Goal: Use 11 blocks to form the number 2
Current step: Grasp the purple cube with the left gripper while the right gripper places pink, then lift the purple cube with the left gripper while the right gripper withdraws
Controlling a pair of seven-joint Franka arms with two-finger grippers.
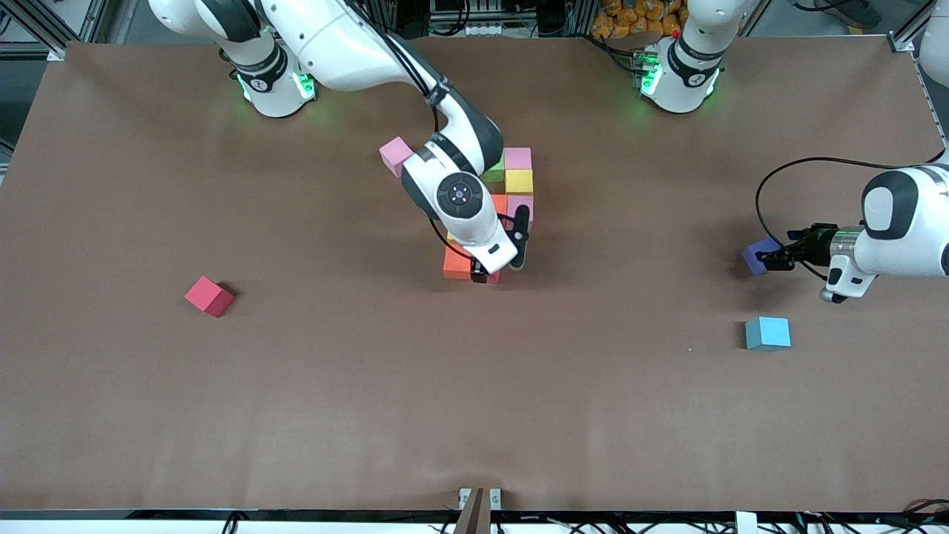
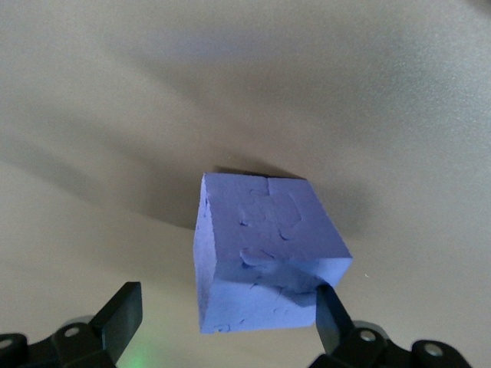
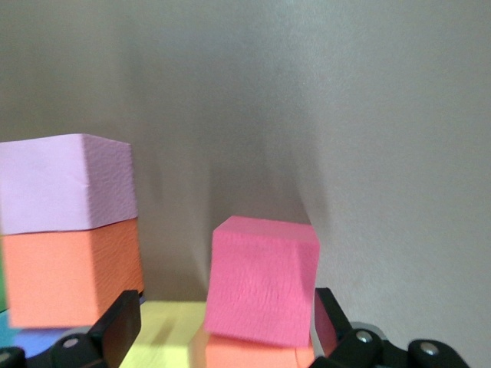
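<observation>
Right gripper (image 1: 495, 273) open over the number 2 (image 1: 498, 215) at table centre, masking its middle; red block (image 3: 263, 280) between its fingers. Left gripper (image 1: 771, 258) open around purple block (image 1: 758, 256). Blue block (image 1: 768, 333) nearer the camera.

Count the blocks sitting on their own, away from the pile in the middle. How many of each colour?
Red block: 1
Light blue block: 1
Purple block: 1
Pink block: 1, just beside the pile
Total: 4
</observation>
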